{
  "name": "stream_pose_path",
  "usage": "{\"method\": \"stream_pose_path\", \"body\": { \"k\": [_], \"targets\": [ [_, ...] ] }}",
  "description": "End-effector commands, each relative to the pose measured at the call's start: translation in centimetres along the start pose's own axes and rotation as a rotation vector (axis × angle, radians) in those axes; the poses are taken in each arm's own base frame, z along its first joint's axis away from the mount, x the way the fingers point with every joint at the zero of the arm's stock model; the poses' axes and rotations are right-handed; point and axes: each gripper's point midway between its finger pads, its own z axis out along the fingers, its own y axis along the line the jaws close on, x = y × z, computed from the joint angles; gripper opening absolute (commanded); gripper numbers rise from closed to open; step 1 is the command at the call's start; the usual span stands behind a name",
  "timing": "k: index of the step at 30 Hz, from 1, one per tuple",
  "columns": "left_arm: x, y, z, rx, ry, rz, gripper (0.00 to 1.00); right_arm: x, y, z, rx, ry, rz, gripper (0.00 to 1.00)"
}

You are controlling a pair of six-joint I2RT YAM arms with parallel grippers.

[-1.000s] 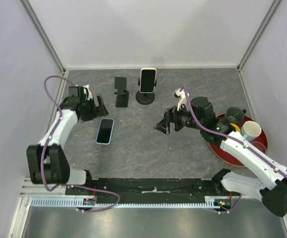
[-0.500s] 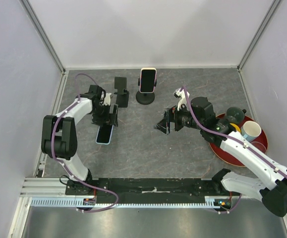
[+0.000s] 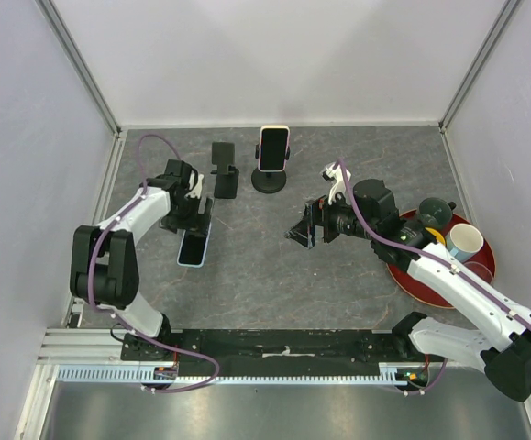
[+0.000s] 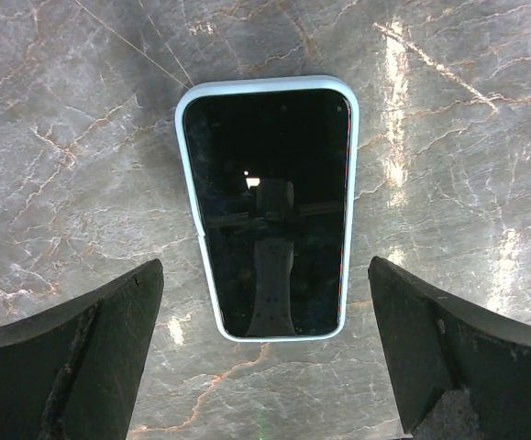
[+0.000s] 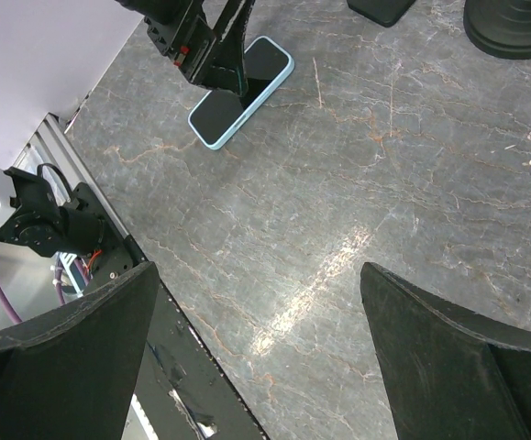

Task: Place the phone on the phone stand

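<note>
A phone [image 3: 193, 249] in a light blue case lies flat, screen up, on the grey stone table at the left. My left gripper [image 3: 192, 218] hangs open just above its far end. In the left wrist view the phone [image 4: 270, 206] fills the middle, with the left gripper [image 4: 265, 275] spread wider than the case and touching nothing. An empty black phone stand [image 3: 224, 170] stands behind it. My right gripper [image 3: 304, 229] is open over mid-table, holding nothing. In the right wrist view the phone [image 5: 242, 92] lies far off under the left gripper [image 5: 212, 50].
A second stand [image 3: 270, 179] at the back centre holds another phone [image 3: 272, 147] in a pale case. A red tray [image 3: 430, 284] with cups sits at the right edge. White walls enclose the table on three sides.
My left arm swung in from the left side and now hovers open over the blue-cased phone. The phone and my right arm have not moved.
</note>
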Motion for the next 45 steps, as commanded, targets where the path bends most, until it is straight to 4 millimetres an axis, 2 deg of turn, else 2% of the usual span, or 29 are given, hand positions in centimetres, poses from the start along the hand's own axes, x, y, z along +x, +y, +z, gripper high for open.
{"method": "stream_pose_path", "body": {
  "k": [1, 7, 15, 20, 29, 31, 32, 33, 35, 37, 38, 43, 45],
  "targets": [
    [0.2, 0.2, 0.7, -0.015, 0.015, 0.044, 1.00, -1.5, 1.0, -0.6, -0.022, -0.047, -0.018, 0.98],
    [0.6, -0.9, 1.7, 0.032, 0.051, 0.064, 1.00, -1.6, 1.2, -0.6, -0.030, -0.049, -0.014, 0.98],
    [1.0, -0.5, 3.1, 0.012, 0.116, 0.070, 1.00, -1.8, 1.2, -0.8, -0.028, -0.057, -0.016, 0.98],
    [1.3, -1.2, 3.8, 0.031, 0.138, 0.079, 1.00, -1.7, 1.2, -0.7, -0.027, -0.055, -0.015, 0.98],
    [1.5, -1.1, 4.9, -0.005, 0.187, 0.077, 0.98, -1.7, 1.2, -0.8, -0.027, -0.059, -0.012, 0.98],
    [1.5, -1.2, 4.9, -0.003, 0.187, 0.074, 0.88, -1.8, 1.2, -1.0, -0.026, -0.064, -0.015, 0.98],
    [1.3, -1.2, 4.7, -0.004, 0.182, 0.074, 0.70, -1.8, 1.1, -1.0, -0.023, -0.066, -0.015, 0.98],
    [1.2, -1.2, 4.6, -0.004, 0.181, 0.075, 0.56, -1.8, 1.1, -1.1, -0.020, -0.070, -0.016, 0.98],
    [0.4, -1.2, 3.8, -0.002, 0.144, 0.070, 0.33, -1.9, 1.2, -1.2, -0.019, -0.075, -0.019, 0.98],
    [-0.2, -1.3, 3.0, -0.004, 0.110, 0.060, 0.20, -2.0, 1.1, -1.4, -0.013, -0.079, -0.022, 0.98],
    [-0.6, -1.3, 2.7, -0.004, 0.092, 0.058, 0.03, -2.0, 1.2, -1.5, -0.012, -0.081, -0.027, 0.98],
    [-3.0, -1.3, -0.4, -0.014, -0.038, 0.016, 0.02, -2.2, 1.0, -1.6, 0.001, -0.081, -0.038, 0.98],
    [-4.3, -0.7, -1.6, -0.058, -0.097, -0.009, 0.02, -2.3, 1.0, -1.6, 0.005, -0.081, -0.039, 0.98]
  ]
}}
